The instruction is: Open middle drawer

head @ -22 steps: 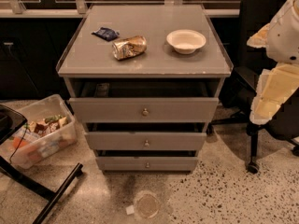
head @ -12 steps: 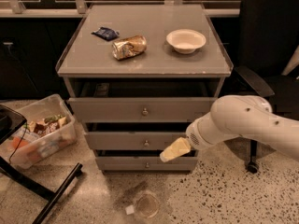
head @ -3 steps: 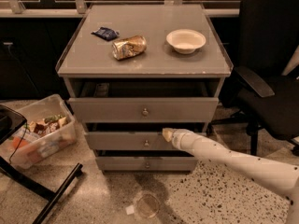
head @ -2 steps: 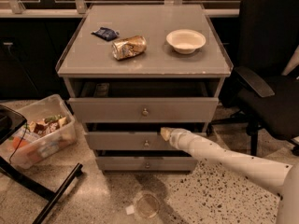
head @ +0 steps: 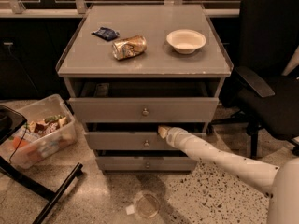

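Observation:
The grey cabinet (head: pixel 142 69) has three drawers. The middle drawer (head: pixel 121 142) has a flat grey front and a small round metal knob (head: pixel 146 143). It stands slightly out, with a dark gap above its front. My gripper (head: pixel 162 131) is at the end of the white arm that reaches in from the lower right. Its tip sits at the top edge of the middle drawer's front, just up and right of the knob. The top drawer (head: pixel 142 110) is pulled out a little. The bottom drawer (head: pixel 145 164) is shut.
On the cabinet top lie a dark packet (head: pixel 106 33), a crushed can (head: pixel 129 47) and a white bowl (head: pixel 186 40). A black office chair (head: pixel 268 78) stands at the right. A clear bin of snacks (head: pixel 39 129) sits on the floor at the left, by a black frame leg (head: pixel 56 196).
My arm has swung in from the right and reached the middle drawer's front. In the last second the tip has moved slightly left and up, to the drawer's top edge.

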Action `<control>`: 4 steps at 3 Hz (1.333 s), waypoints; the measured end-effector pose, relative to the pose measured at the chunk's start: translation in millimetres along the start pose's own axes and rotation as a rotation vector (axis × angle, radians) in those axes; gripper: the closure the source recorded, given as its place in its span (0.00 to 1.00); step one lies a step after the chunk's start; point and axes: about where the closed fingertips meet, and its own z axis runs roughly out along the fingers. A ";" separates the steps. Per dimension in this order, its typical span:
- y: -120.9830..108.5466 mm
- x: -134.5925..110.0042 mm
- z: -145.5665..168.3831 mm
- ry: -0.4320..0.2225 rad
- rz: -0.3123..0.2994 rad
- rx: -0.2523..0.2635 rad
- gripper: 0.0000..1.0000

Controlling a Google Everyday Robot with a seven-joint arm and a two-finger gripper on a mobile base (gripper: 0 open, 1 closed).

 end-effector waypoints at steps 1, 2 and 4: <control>-0.8 3.8 12.7 -0.005 0.021 -0.003 1.00; -1.1 7.2 20.0 0.015 0.024 -0.003 1.00; -0.3 8.6 -6.0 0.079 -0.031 0.016 1.00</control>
